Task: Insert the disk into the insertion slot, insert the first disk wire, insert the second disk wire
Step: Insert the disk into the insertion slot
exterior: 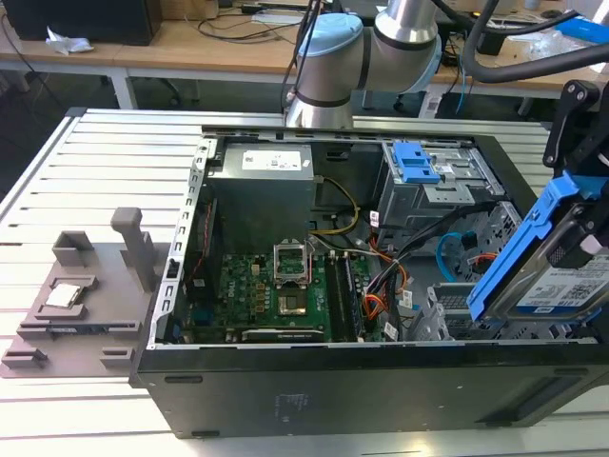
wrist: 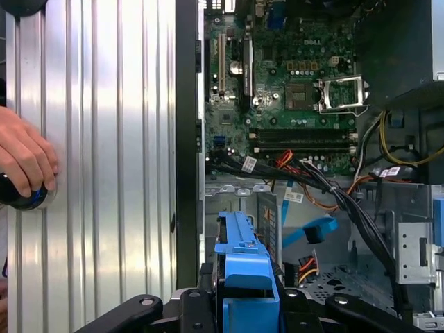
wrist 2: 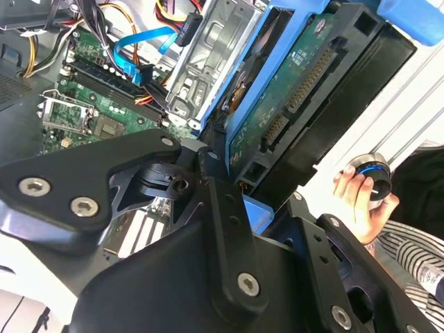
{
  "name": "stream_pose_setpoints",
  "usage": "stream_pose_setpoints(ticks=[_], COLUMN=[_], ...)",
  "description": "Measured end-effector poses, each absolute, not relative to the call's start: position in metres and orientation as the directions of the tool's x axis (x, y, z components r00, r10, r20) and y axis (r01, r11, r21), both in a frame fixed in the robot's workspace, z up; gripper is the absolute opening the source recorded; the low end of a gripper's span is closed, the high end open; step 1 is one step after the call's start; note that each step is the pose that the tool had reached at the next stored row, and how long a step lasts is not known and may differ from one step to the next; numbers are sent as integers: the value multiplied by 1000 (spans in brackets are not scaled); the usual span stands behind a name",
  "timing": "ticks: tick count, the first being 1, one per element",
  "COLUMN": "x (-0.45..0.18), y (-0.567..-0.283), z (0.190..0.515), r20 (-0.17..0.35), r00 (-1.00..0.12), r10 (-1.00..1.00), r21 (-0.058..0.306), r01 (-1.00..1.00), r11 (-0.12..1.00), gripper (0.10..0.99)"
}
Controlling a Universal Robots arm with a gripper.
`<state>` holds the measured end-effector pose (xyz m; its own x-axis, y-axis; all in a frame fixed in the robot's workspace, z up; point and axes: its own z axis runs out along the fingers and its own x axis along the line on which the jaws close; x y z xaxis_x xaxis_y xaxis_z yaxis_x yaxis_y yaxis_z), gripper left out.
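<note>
My gripper (exterior: pixel 582 249) is shut on the disk (exterior: pixel 561 286), a silver-grey drive with a white-and-blue label in a bright blue carrier (exterior: pixel 519 252). It hangs tilted over the open computer case, at the exterior view's right. Just below it and toward the left stands the insertion slot (exterior: pixel 445 314), a silver perforated cage. In the second wrist view the disk's green board (wrist 2: pixel 284 104) faces me beside the cage (wrist 2: pixel 208 62). The first wrist view has the carrier (wrist: pixel 243 257) between my black fingers (wrist: pixel 201 281), above the cage (wrist: pixel 239 191). A loose blue flat cable (wrist: pixel 312 232) and an orange-black wire bundle (wrist: pixel 305 267) lie next to the cage.
A grey cage with a blue latch (exterior: pixel 419 167) sits behind the slot. The motherboard (exterior: pixel 276 286) and the power supply (exterior: pixel 262 171) take up the case's left half. A grey fixture (exterior: pixel 86 286) lies on the slatted table (exterior: pixel 105 162). A person's hand (wrist: pixel 24 159) holds a knob beside the case.
</note>
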<state>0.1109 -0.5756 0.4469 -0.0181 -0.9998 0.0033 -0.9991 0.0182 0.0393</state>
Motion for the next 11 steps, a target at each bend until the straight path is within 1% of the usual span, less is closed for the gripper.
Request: stream_pose_setpoints(ticks=[11], x=[108], y=[-572], z=[441], r20=[3], r00=[-18], r10=[-1000], r21=[39], r01=[-999], r11=[18], gripper=[365])
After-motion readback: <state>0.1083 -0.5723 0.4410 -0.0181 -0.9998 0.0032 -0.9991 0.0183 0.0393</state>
